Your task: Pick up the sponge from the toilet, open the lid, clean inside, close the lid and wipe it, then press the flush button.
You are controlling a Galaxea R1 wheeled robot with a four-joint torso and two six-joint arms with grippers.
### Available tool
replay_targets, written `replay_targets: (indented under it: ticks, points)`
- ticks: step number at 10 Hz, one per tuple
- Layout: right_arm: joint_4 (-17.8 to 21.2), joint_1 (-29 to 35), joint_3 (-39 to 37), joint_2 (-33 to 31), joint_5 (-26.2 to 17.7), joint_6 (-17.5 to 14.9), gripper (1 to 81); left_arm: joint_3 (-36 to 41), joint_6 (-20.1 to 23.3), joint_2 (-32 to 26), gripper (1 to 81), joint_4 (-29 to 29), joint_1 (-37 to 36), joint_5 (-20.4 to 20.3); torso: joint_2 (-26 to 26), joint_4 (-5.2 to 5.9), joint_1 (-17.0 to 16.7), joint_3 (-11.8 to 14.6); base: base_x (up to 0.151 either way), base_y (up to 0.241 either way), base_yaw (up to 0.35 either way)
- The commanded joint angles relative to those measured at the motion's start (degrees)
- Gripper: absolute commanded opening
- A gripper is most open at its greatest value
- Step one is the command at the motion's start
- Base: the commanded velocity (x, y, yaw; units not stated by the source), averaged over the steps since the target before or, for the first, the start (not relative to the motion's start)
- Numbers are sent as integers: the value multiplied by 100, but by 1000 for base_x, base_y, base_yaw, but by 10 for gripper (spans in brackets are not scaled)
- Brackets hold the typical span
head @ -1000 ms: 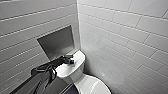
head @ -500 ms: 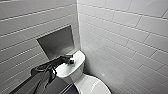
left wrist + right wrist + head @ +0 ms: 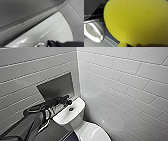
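The white toilet [image 3: 75, 119] stands in the tiled corner. Its flat tank top [image 3: 65, 116] carries the small round dark flush button [image 3: 71, 108]. The closed white lid [image 3: 93, 133] shows at the lower edge. My left arm reaches in from the left, and my left gripper [image 3: 67, 102] is shut just behind the button, over the tank's back edge. In the left wrist view the chrome flush button [image 3: 39, 44] lies beside the dark tip of the left gripper [image 3: 50, 42] on the glossy tank top [image 3: 53, 31]. The bright yellow sponge [image 3: 136, 21] looms close before the right wrist camera, with the right gripper shut on it, off to the side of the toilet [image 3: 93, 31].
White tiled walls close in on the left and right of the toilet. A grey recessed niche [image 3: 56, 87] sits in the wall just behind the tank. Dark floor [image 3: 53, 133] shows to the left of the bowl.
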Motion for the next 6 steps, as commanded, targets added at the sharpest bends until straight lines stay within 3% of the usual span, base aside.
replay_targets:
  ticks: [1,4,6]
  points:
    - [-64,-52,131,-91,-434,-7,10,1525,113,-958,10,-69,-937,450,0,0,0,0,0,0,0]
    - [-64,10,140,-91,-434,-7,10,4268,113,-2389,10,53,-359,424,0,0,0,0,0,0,0]
    - [-72,19,122,-91,-434,-7,10,5402,113,-3188,10,80,53,399,0,0,0,0,0,0,0]
